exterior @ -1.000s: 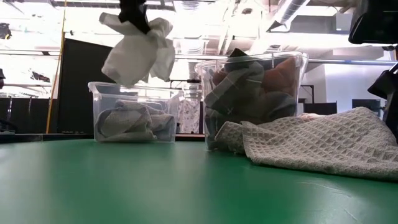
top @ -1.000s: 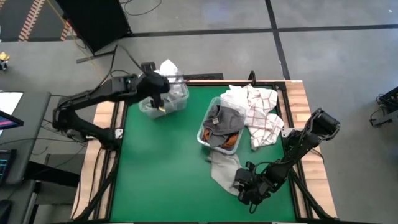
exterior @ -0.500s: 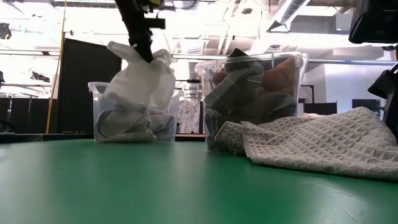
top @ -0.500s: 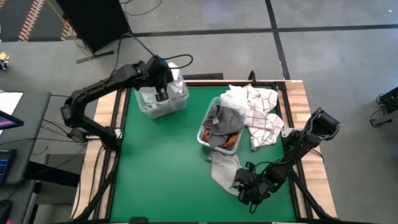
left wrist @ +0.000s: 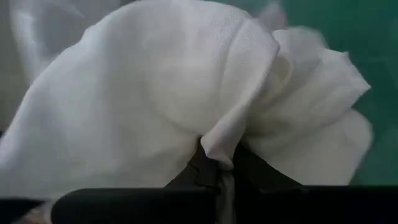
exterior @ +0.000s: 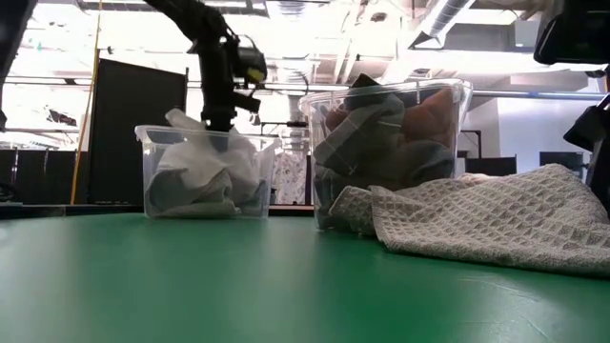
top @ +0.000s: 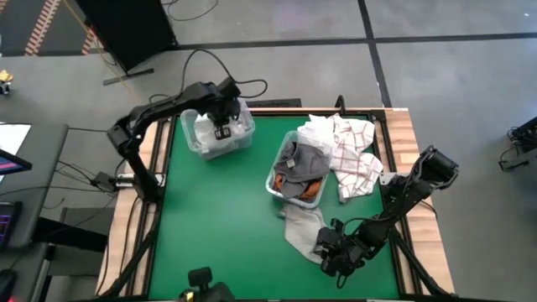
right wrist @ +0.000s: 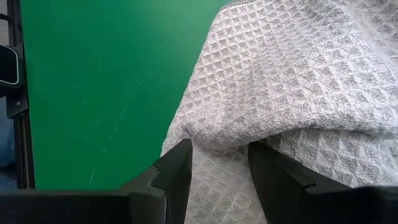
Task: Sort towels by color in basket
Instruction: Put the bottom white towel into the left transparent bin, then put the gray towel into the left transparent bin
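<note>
Two bins [top: 220, 134] filling; left gripper [top: 222, 130] pinching white towel [left wrist: 186, 93] upper left, right gripper [right wrist: 217, 168] spread over light grey towel [top: 300, 231]; checked towels [top: 348, 155] remaining.

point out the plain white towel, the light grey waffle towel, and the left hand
plain white soft towel [left wrist: 155, 93], left wrist view, on its bunched middle fold
light grey waffle-weave towel [right wrist: 298, 81], right wrist view, on its textured surface
left hand [left wrist: 217, 171], left wrist view, where its fingertips pinch the towel
</note>
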{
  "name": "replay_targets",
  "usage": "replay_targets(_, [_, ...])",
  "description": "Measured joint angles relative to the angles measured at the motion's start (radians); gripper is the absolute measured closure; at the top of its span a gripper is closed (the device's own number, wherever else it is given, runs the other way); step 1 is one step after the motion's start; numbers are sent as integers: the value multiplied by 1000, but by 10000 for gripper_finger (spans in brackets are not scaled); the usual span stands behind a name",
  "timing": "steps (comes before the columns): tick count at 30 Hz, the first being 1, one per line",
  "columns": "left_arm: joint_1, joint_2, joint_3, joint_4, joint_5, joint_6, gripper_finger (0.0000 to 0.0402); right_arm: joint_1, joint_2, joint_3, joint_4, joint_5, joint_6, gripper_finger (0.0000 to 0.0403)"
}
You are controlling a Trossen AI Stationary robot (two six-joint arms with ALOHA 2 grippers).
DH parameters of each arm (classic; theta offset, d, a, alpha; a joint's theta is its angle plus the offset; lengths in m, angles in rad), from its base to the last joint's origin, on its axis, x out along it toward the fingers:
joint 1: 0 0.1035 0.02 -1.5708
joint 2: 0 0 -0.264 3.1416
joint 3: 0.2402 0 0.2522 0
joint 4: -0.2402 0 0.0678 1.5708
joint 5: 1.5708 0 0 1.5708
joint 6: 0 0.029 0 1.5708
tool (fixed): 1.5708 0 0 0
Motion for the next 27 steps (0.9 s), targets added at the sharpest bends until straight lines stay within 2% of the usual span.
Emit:
replay_targets(4, [38,56,0,-29,30,-11,390,2,0,0,6,0,1,218])
replay_targets(7, [63,84,0,-52,91,-27,389,6,0,0,6,0,7,218])
replay_targets(10, [76,97,1,-72,131,-47,375,7,0,0,6,0,8,218])
replay_targets(18, [78,41,1,-81,117,-52,271,8,0,0,5,0,8,218])
replay_targets(23, [75,-68,1,-78,103,-64,208,8,0,0,10,0,8,218])
replay_targets(27, [51,-188,1,-79,104,-87,180,-3,0,0,33,0,-14,218])
